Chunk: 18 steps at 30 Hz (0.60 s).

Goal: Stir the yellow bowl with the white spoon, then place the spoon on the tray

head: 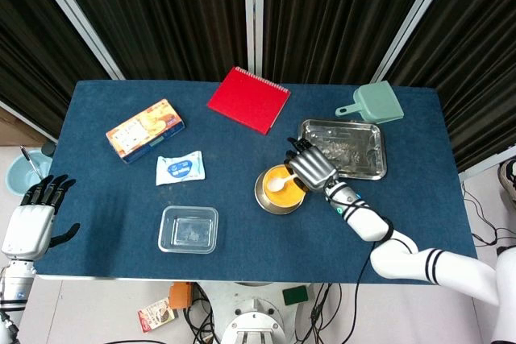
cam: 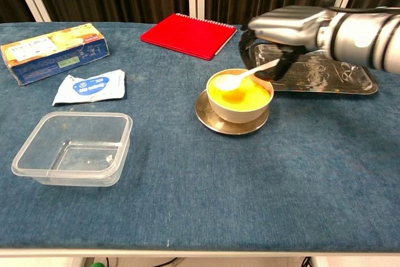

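Observation:
The yellow bowl (head: 280, 188) (cam: 240, 96) stands on a metal saucer (cam: 212, 117) near the table's middle. My right hand (head: 311, 168) (cam: 289, 24) hovers just right of and above the bowl and holds the white spoon (head: 276, 184) (cam: 236, 79) by its handle. The spoon's head is over the bowl's inside, at or near the yellow surface. The steel tray (head: 375, 168) (cam: 356, 85) lies to the right of the bowl, partly hidden behind my right hand. My left hand (head: 34, 219) hangs off the table's front left corner, fingers apart and holding nothing.
A red notebook (head: 248, 99) (cam: 188, 34) lies at the back. A green scoop (head: 372, 105) sits behind the tray. A snack box (head: 144, 130) (cam: 52, 52), a white packet (head: 180, 168) (cam: 89, 87) and a clear plastic container (head: 188, 230) (cam: 73, 148) occupy the left half.

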Tool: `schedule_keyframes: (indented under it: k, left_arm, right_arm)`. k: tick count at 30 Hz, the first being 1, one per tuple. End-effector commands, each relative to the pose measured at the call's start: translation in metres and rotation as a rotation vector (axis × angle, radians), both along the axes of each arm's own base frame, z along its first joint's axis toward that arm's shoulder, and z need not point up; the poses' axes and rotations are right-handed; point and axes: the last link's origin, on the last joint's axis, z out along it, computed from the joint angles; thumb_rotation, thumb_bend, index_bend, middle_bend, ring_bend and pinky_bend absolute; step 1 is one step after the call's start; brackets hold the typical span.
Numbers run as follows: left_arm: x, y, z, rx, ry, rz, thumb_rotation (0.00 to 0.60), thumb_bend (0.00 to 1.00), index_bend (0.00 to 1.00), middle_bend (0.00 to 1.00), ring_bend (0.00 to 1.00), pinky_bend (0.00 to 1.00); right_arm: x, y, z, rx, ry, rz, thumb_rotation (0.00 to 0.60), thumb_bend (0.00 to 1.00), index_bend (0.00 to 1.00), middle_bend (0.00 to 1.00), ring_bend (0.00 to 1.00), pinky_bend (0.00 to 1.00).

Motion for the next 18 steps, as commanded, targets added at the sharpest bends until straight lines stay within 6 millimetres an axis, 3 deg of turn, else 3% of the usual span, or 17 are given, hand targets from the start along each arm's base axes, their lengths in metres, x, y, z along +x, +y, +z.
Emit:
schedule_keyframes:
  k: [1,5,11,18]
  left_arm:
    - [-0.002,0.001,-0.001,-0.002,-0.005,0.002,0.6,0.18,0.16,0.12,0.06,0.15]
    - [-0.004,0.001,-0.003,-0.006,-0.007,0.004,0.6,0.18,0.16,0.12,0.06,0.15]
    - [-0.009,0.0,-0.002,0.001,-0.014,0.009,0.6,0.18,0.16,0.12,0.06,0.15]
    - [-0.008,-0.001,-0.003,0.001,-0.02,0.002,0.6,0.18,0.16,0.12,0.06,0.15]
  right_arm:
    - [0.008,-0.001,-0.016,0.011,0.041,0.017,0.6,0.45,0.6,0.3,0.05,0.17]
    - [0.01,0.004,-0.021,0.006,0.05,0.017,0.6,0.45,0.55,0.29,0.05,0.16]
    - [0.005,0.011,-0.011,-0.026,0.075,0.023,0.6,0.43,0.47,0.28,0.05,0.16]
    - [0.003,0.011,-0.01,-0.049,0.082,0.017,0.6,0.32,0.44,0.28,0.05,0.15]
